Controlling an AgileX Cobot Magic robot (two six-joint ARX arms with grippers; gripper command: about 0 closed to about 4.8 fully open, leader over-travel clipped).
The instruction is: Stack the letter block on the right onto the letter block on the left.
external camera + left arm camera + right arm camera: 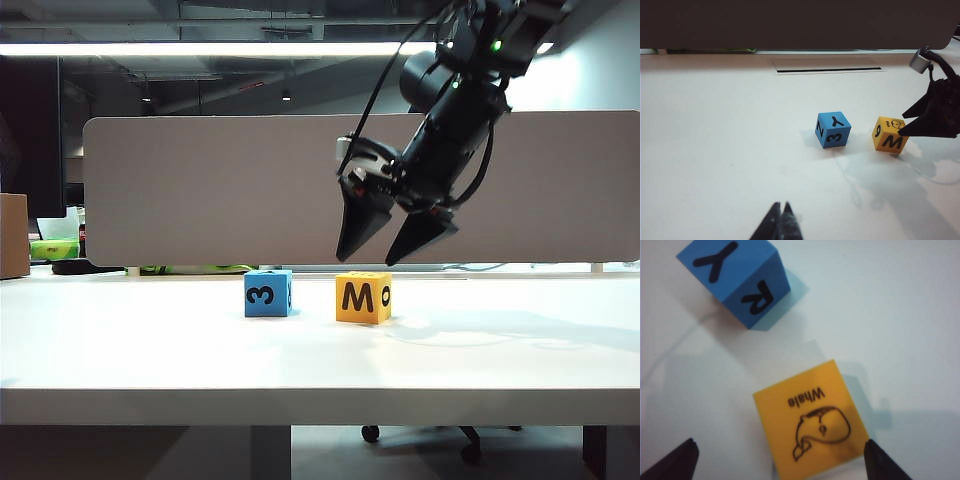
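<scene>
My right claw (pixel 392 250) hung spread wide just above the yellow block (pixel 363 297), a finger to each side, so it could drop around it. That block sat on the counter (pixel 300 360), just beside the blue block (pixel 268 293) at its three o'clock, not touching. My left claw (pixel 781 220) waited nearer the camera, tips pressed together, holding nothing.

The right arm (pixel 455 110) is finished in black, with green indicator lights near its upper joints and black cables routed alongside. The right gripper (pixel 395 235) is fitted with two black, tapered, pointed fingers and a silver-grey collar. The left gripper (pixel 780 225) is seen only as dark pointed fingertips.
</scene>
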